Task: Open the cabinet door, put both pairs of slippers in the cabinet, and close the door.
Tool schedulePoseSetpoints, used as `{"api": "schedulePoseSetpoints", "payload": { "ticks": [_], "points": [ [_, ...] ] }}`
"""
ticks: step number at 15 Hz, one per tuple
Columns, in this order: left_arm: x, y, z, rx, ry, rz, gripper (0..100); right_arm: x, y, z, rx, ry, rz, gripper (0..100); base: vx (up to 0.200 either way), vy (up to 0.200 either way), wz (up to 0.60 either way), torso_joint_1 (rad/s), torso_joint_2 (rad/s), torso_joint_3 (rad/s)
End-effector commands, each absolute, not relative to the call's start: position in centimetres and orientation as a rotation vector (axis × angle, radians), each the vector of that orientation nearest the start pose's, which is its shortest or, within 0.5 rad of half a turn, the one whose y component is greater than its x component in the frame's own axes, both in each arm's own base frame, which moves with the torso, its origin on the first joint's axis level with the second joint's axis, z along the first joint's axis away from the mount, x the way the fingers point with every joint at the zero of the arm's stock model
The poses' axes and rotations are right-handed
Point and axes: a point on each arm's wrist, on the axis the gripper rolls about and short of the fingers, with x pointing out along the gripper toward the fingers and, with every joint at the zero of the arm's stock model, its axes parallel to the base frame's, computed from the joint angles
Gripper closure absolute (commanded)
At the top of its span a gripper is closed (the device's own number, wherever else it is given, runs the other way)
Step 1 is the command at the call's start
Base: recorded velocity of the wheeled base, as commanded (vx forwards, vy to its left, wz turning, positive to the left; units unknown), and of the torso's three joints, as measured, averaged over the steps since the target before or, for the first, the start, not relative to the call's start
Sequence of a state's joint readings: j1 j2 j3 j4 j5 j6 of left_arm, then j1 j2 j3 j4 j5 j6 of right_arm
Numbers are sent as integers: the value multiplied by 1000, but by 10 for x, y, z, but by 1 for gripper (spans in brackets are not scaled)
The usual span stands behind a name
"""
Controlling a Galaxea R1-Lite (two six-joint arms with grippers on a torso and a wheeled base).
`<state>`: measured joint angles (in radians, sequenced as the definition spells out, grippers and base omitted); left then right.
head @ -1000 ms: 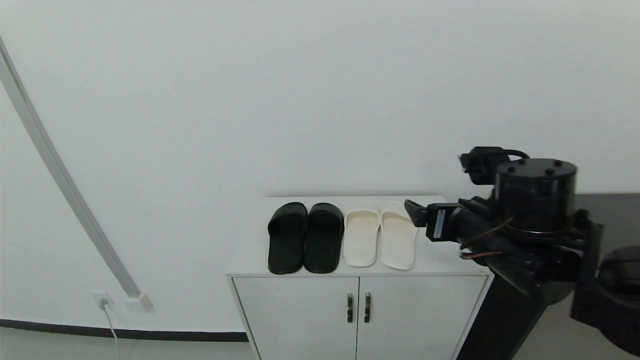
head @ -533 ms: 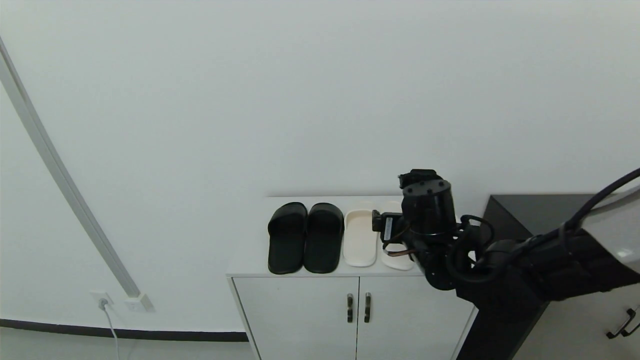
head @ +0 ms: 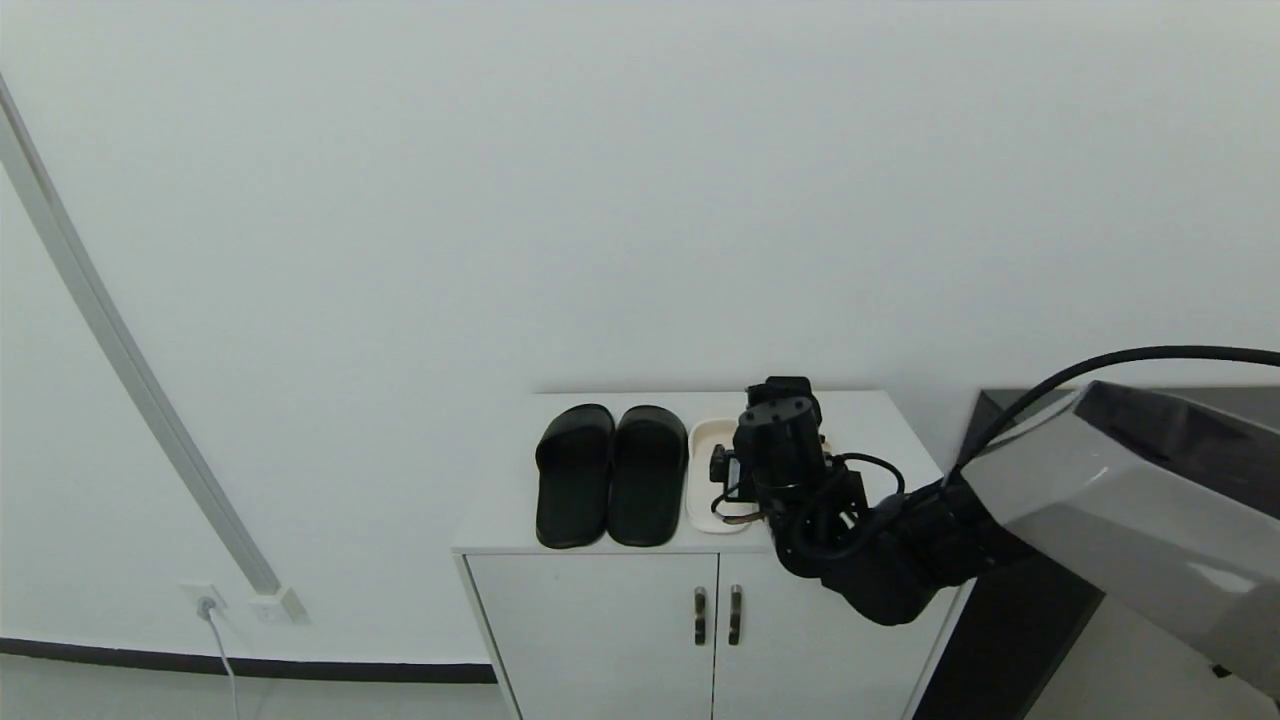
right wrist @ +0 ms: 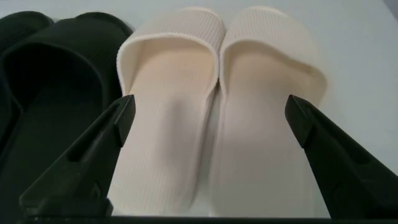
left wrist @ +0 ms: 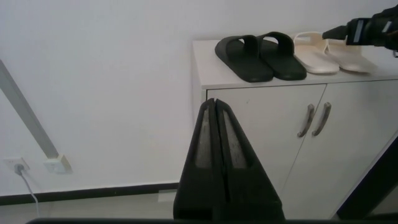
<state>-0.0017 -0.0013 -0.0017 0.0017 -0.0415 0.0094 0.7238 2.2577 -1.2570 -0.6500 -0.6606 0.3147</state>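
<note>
cream slippers (right wrist: 221, 106) are what it's going for now. a second back the right arm sat big at the right edge of the head view. since then it has swung in toward the middle, and the wrist now hangs over that pair in the lower middle of the frame, hiding the right-hand slipper. right gripper (right wrist: 209, 115) is spread wide, one finger either side of the pair, nothing in it yet. nothing else has budged: both pairs sit where they were on top of the cabinet (head: 500, 535).

my read is it's lining up to grab both cream ones at once. odd thing is the doors (head: 600, 640) are both shut and the handles (head: 700, 615) look untouched, so whatever it lifts has nowhere to go until a door gets opened. left gripper (left wrist: 215, 112) is well apart from the cabinet, aimed its way, fingers pressed together and holding nothing. maybe that one does the door.

black slippers (head: 610, 475) sit just left of the cream pair, pretty much touching, so the finger on that side has little room and could nudge them. otherwise there's a wall socket (head: 205, 603) with a plug at lower left and a grey strip (head: 120, 350) slanting up the wall.
</note>
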Motion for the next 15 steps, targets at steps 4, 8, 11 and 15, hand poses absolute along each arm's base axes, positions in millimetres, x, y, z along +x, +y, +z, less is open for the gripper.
{"api": "schedulePoseSetpoints", "payload": {
  "ticks": [4,8,11,15],
  "points": [
    [-23,-1,76,8,0,-43,100,378,290,61,89,272,-16,0,0,0,0,0,0,0],
    [-23,-1,76,-6,-1,-43,100,404,293,54,98,255,-42,0,0,0,0,0,0,0],
    [-23,-1,76,-6,-1,-43,100,416,288,53,101,254,-64,0,0,0,0,0,0,0],
    [-23,-1,76,-6,-1,-43,100,427,282,56,83,239,-76,0,0,0,0,0,0,0]
  ]
}}
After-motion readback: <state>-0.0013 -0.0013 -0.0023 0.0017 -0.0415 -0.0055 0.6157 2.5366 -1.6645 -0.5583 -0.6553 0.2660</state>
